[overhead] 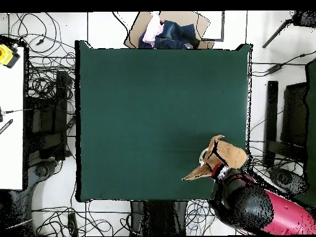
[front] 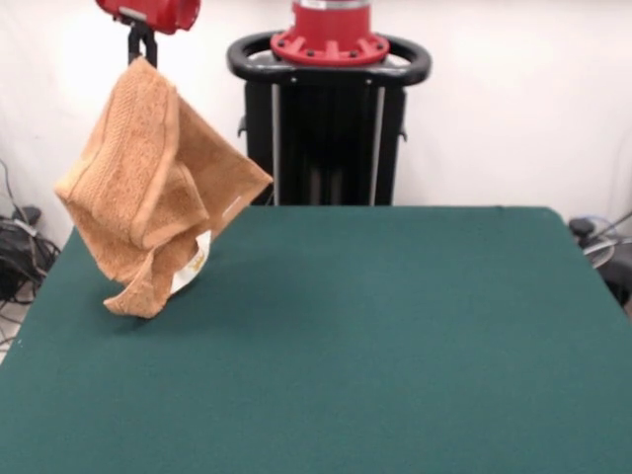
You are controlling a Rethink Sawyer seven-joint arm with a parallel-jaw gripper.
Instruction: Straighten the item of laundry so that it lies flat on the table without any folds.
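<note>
Towel (front: 148, 188) hanging from pincer (front: 142, 47), long axis vertical, crumpled

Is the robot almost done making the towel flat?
Not yet. Done: the gripper has picked up the towel by one corner. Right now it hangs bunched and folded, with its lowest tip at or just above the table. Still left: laying it down and smoothing out every fold.

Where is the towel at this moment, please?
In the front view the towel hangs crumpled from the pincer at upper left, its lowest corner at the green table near the table's left edge.
</note>
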